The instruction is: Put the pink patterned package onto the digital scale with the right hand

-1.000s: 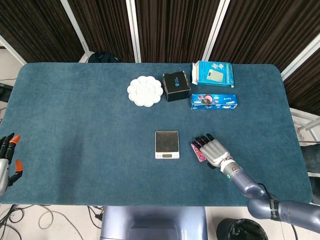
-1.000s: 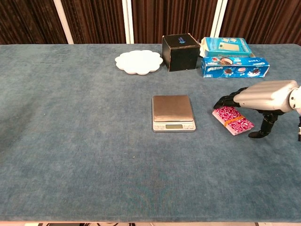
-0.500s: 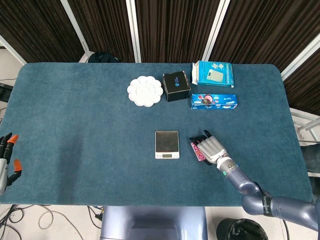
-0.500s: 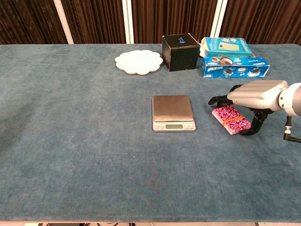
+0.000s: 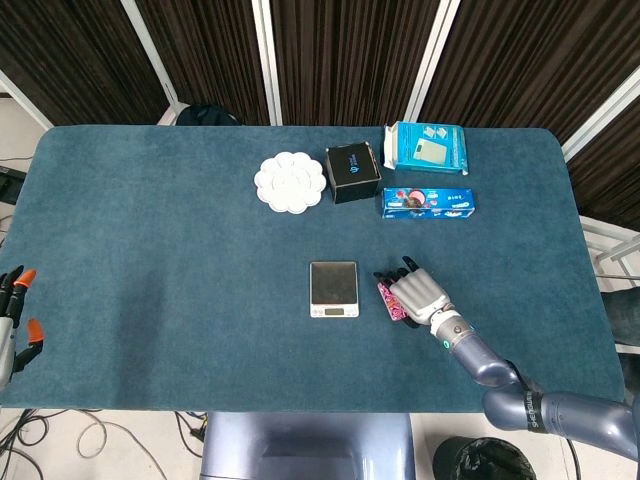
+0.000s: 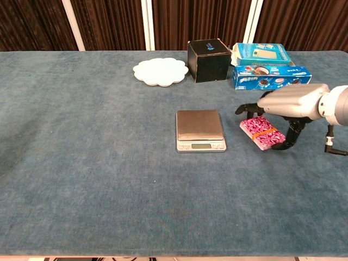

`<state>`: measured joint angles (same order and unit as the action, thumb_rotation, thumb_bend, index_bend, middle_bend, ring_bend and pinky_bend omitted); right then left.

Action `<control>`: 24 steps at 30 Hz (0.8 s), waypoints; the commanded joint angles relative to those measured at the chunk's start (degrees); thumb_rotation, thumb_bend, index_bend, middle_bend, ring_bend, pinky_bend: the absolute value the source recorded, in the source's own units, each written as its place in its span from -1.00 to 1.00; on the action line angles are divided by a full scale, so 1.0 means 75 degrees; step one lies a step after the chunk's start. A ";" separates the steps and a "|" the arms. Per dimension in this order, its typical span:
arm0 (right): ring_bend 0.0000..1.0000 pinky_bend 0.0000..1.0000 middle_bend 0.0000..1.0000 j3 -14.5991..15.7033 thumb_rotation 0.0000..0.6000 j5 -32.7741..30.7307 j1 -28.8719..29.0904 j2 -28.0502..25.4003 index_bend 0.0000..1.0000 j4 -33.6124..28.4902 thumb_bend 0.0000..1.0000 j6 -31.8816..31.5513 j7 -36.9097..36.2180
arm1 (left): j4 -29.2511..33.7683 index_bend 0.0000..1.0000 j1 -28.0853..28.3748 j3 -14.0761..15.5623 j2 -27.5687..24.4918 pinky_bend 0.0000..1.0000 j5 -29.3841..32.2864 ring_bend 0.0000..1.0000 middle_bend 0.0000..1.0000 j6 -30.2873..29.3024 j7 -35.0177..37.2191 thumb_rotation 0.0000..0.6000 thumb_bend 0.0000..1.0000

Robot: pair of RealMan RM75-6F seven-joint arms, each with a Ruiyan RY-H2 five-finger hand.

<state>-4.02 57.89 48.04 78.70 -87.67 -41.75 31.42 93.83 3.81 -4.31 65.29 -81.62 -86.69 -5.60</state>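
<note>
The pink patterned package [image 6: 261, 132] with an orange band sits in my right hand [image 6: 288, 102], a short way right of the digital scale [image 6: 199, 129]. Fingers reach over its top and the thumb hooks under its near right end. It looks tilted and barely off the cloth. In the head view the right hand [image 5: 420, 295] covers most of the package [image 5: 387, 300], just right of the scale [image 5: 333, 288], whose steel platter is bare. My left hand [image 5: 10, 318] hangs at the table's lower left edge, fingers apart, holding nothing.
At the back stand a white flower-shaped palette [image 6: 160, 71], a black box [image 6: 208, 53], a blue cookie box [image 6: 272, 77] and a light-blue box [image 6: 261, 54]. The blue cloth table [image 6: 98, 163] spreads wide to the left.
My right hand has closed around the pink package and shifted it left toward the scale, raising it slightly. The left hand has hardly moved.
</note>
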 commanded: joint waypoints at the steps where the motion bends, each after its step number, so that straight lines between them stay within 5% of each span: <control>1: -0.24 -0.98 -0.18 -0.0190 1.00 -0.0346 0.0284 -0.0121 -0.89 -0.0344 -0.22 0.0019 0.0239 | 0.0004 -0.93 -0.0002 -0.0003 -0.0002 -1.00 0.0002 -1.00 -1.00 -0.0002 0.0013 1.00 0.31; 12: -0.24 -0.98 -0.18 -0.0684 1.00 -0.2000 0.1430 0.0294 -0.89 -0.0985 -0.22 -0.0160 0.1071 | 0.0025 -0.93 -0.0016 -0.0017 -0.0025 -1.00 0.0019 -1.00 -1.00 0.0001 0.0157 1.00 0.30; 24: -0.24 -0.98 -0.18 -0.0654 1.00 -0.3886 0.2620 0.1449 -0.89 -0.0377 -0.22 -0.0739 0.2253 | 0.0062 -0.93 -0.0060 -0.0065 -0.0074 -1.00 0.0162 -1.00 -1.00 0.0015 0.0347 1.00 0.30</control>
<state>-9.06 30.09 66.54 88.41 -91.54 -46.77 47.31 94.30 3.36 -4.76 64.77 -80.41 -86.58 -3.06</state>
